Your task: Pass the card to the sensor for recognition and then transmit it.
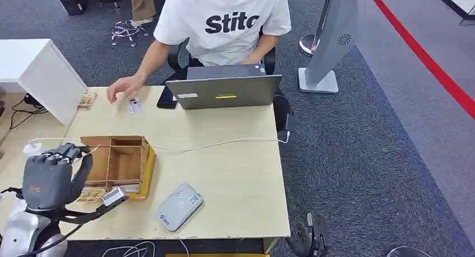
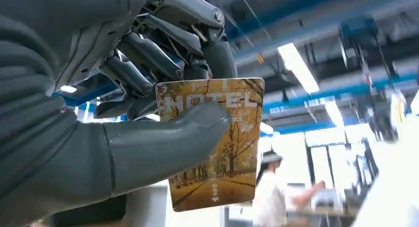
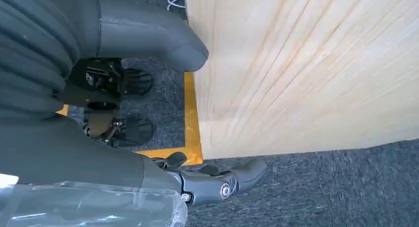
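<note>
**Hotel card held at near-left table edge**

Yellow autumn-tree hotel card [image 2: 217,143]: pinched by left hand [image 1: 53,176], raised beside brown wooden compartment box [image 1: 120,162]. White rounded card sensor [image 1: 179,206]: near centre. Right hand [image 3: 148,39]: empty, fingers apart, beside pale wooden table [image 3: 306,68].

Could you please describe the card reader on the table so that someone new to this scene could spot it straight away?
Start at the pale wooden table and go to its near edge, on the robot's side. Just right of the open wooden box lies the card reader, a flat white slab with rounded corners, set at a slant. It is the only white device there; the laptop at the far edge is grey.
</note>
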Tool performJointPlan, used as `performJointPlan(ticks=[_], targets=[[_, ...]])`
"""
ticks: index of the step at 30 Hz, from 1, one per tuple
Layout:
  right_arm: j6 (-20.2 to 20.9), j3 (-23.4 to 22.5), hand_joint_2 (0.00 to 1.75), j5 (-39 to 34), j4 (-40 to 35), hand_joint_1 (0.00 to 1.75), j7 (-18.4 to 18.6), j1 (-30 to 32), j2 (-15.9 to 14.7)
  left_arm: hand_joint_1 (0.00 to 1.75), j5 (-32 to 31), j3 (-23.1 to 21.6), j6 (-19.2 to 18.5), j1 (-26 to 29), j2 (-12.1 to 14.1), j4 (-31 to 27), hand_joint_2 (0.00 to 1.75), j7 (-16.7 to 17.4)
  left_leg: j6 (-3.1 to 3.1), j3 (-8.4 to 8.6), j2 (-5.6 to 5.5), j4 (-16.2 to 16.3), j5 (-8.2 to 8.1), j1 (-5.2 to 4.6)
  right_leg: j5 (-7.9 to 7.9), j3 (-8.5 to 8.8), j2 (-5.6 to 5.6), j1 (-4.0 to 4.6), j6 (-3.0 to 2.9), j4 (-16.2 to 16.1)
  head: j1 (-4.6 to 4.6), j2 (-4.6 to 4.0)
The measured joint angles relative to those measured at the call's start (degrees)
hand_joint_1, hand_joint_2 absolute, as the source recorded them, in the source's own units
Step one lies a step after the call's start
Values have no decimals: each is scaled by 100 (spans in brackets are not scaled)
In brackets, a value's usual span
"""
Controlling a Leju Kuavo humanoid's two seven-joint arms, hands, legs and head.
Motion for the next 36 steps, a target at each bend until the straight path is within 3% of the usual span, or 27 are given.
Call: performJointPlan(ticks=[3,5,11,16,20,30,31,32,36], targets=[[-31,15,175,11,0,0,28,-7,33,175,63,105,-331,-340,-35,-150,175,107,0,0,-1,0,0,0,0,-1,-4,-1,0,0,2,0],[-18,43,175,61,0,0,78,-16,39,175,-2,131,-537,-732,-44,74,175,179,6,-1,-5,1,10,0,2,0,-11,-1,0,0,2,0],[9,162,175,216,0,0,214,-87,44,175,-318,153,-533,-2280,-35,2050,175,251,-18,-13,0,0,38,10,36,-16,-5,8,-18,1,4,0],[9,238,175,302,0,0,265,-110,44,175,-613,153,-463,-3149,-51,3494,175,308,-30,-17,7,0,49,23,51,-24,5,19,-27,2,4,0],[9,308,175,315,2,0,286,-134,48,175,-671,151,-457,-3462,-83,4179,175,354,-38,-25,43,0,54,30,72,-46,37,24,-41,2,2,0],[18,345,175,319,24,0,304,-150,48,175,-726,148,-402,-3769,-212,4816,175,347,-42,-31,73,-1,56,33,76,-63,70,27,-41,3,2,0],[24,347,175,319,24,0,306,-151,48,44,-737,144,-380,-3777,-234,4840,175,337,-42,-32,73,-1,56,33,76,-64,70,27,-41,3,2,0],[33,347,175,315,24,0,306,-151,48,0,-748,125,-328,-3784,-269,4883,175,293,-42,-33,73,-1,56,33,76,-64,70,27,-41,3,2,0],[35,347,175,308,26,0,302,-151,48,0,-722,74,-278,-3775,-359,4934,175,238,-42,-40,73,-1,56,33,77,-69,71,27,-41,3,2,0]])
